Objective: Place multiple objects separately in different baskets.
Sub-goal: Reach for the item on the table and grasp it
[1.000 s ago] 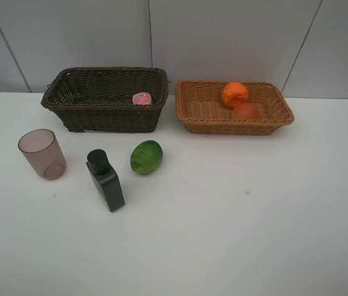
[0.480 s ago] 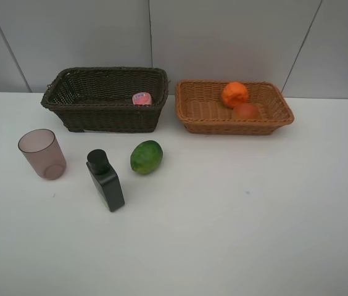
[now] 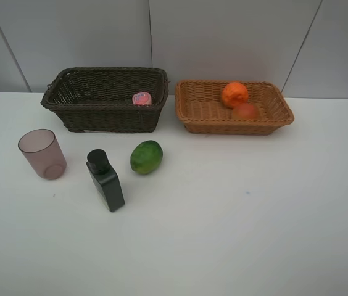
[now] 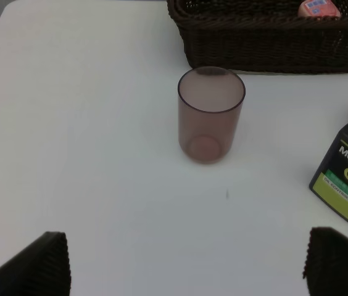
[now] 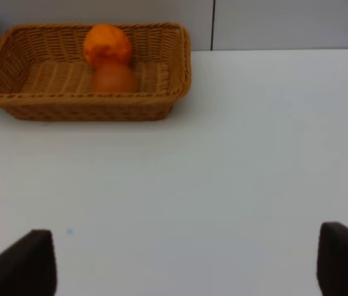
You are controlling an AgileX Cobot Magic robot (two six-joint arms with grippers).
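1. The sorting looks about half done. The small pink labelled package [image 3: 141,98] lies inside the dark basket [image 3: 69,98]. The orange [image 3: 234,94] and the red-orange fruit [image 3: 245,111] sit touching each other in the light basket [image 3: 198,114]. The mauve cup [image 3: 42,154], the flat dark bottle [image 3: 105,180] and the green fruit [image 3: 146,156] are on the worktop [image 3: 254,216], not yet placed.
2. The left tool [image 4: 189,265] is spread wide and grips nothing. It hangs above bare worktop, tilted down and forward. The cup stands upright straight ahead of it, between it and the dark basket. The flat bottle is ahead too, off toward the other arm's side.
3. The right tool [image 5: 183,262] is also wide apart and empty. The light basket is well ahead of it, with nothing nearer.
4. The likely next pick is the cup. That calls for the left tool to advance, drop its jaws astride the cup wall, close gently, then lift over the rim just beyond.
5. Neither arm shows in the high view, so both are probably drawn back; their joint poses cannot be told.
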